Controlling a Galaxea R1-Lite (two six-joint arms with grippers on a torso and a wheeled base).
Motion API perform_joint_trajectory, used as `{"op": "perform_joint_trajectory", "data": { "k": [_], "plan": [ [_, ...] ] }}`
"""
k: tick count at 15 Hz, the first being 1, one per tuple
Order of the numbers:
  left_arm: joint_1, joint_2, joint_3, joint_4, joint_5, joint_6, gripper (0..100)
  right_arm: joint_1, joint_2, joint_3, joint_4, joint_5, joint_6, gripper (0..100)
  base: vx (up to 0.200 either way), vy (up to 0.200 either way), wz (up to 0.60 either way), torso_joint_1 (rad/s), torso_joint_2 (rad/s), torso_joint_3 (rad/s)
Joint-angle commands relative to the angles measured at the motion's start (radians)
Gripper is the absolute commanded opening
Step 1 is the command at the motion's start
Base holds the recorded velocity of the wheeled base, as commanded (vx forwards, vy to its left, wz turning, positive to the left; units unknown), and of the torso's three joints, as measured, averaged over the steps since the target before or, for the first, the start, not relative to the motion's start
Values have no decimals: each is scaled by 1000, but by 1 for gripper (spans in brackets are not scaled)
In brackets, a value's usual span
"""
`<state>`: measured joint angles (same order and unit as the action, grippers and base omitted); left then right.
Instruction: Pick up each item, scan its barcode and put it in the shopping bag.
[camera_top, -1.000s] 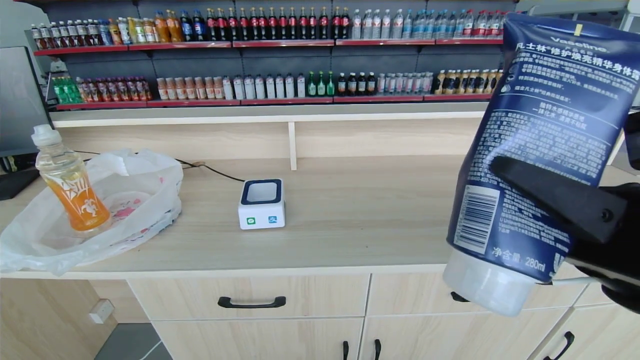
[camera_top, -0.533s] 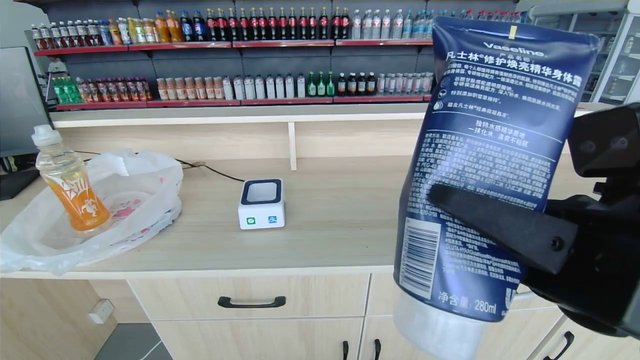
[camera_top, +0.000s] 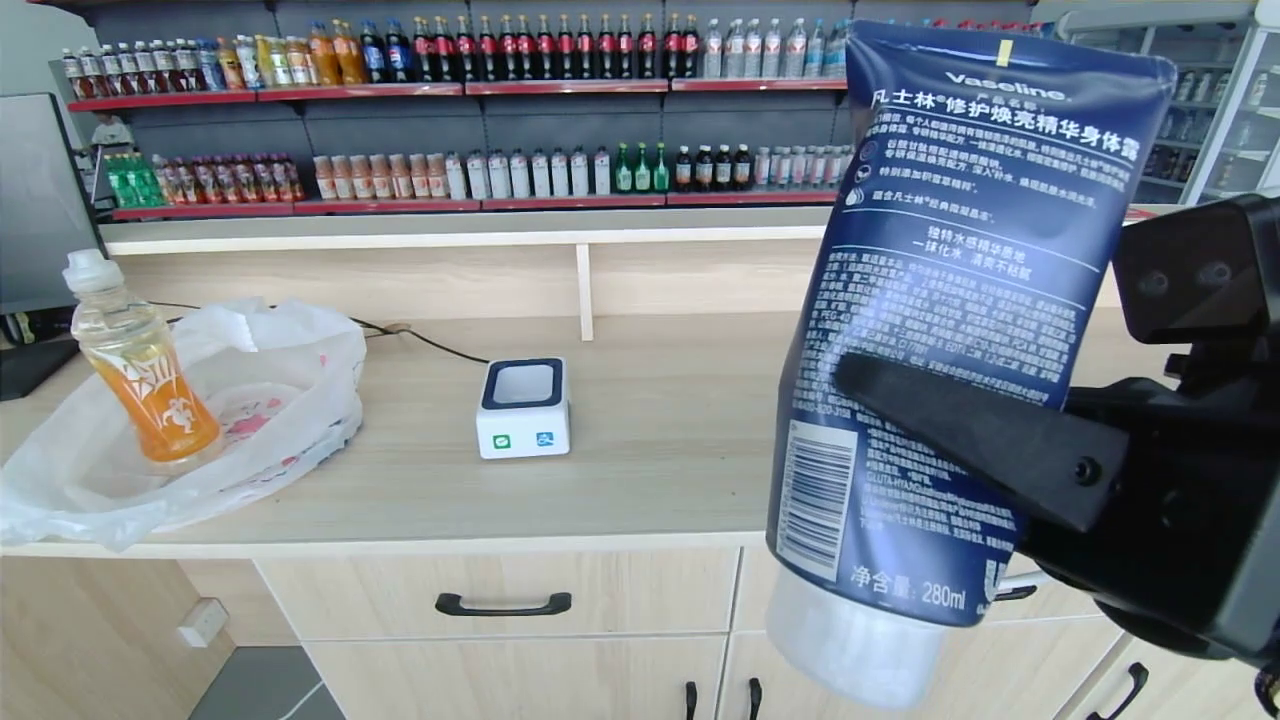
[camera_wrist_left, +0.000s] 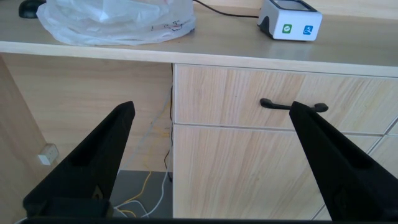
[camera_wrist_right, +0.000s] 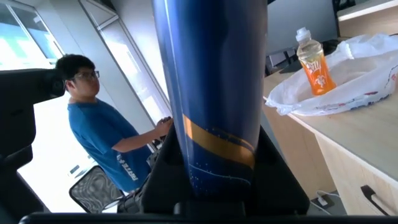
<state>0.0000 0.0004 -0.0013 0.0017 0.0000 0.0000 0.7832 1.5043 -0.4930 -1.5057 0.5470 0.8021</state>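
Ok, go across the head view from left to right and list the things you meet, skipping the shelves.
bottle → scanner → tube

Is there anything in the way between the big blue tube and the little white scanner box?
No, nothing visible. Only bare counter lies between the blue lotion tube, held up at the right, and the barcode scanner.
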Motion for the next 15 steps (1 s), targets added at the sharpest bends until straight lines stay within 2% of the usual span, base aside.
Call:
{"op": "perform_joint_trajectory", "data": {
  "k": [1,15],
  "plan": [
    [0,0,1,0,0,0,100,1,5,-4,-1,1,2,0,0,0,0,0,0,0],
    [0,0,0,0,0,0,100,-2,28,-9,-19,1,-1,0,0,0,0,0,0,0]
  ]
}}
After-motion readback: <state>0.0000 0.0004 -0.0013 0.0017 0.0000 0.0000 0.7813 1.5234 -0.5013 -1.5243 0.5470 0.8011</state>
